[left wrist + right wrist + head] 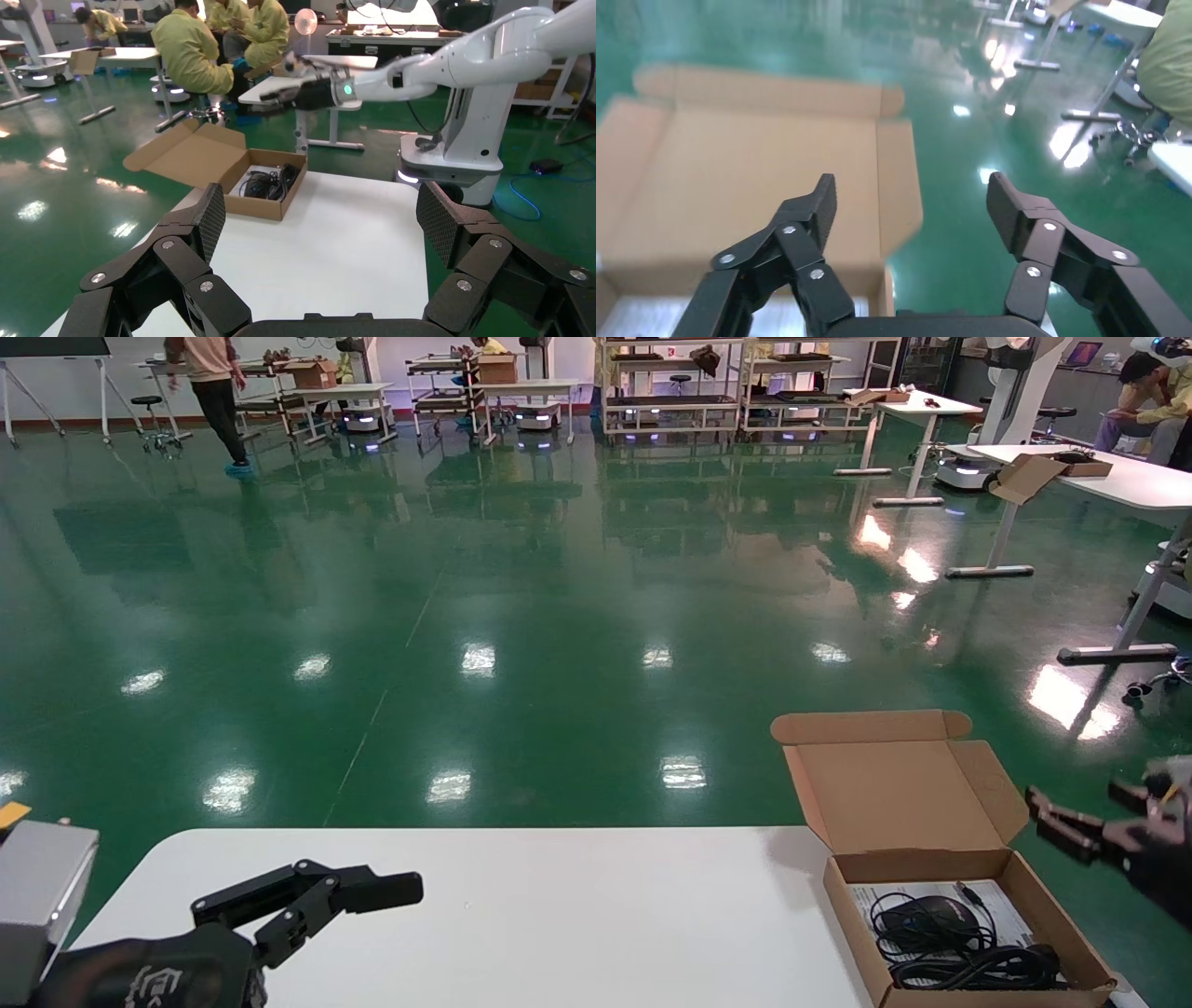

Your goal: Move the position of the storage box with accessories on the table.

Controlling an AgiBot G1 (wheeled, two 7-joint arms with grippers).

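Cardboard storage box (964,919) is sitting ungripped beside the open right gripper (1085,817); the gripper is opening further and moving away from the box. Left gripper (358,891) is idling open.

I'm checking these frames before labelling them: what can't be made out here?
- Head view: right gripper blurred, its arm cut off by the picture edge.
- Head view: white printed paper sheet lies under the black wired mouse; its text is too small to read.
- Right wrist view: shallow brown cardboard storage box blurred, its inside cut off.
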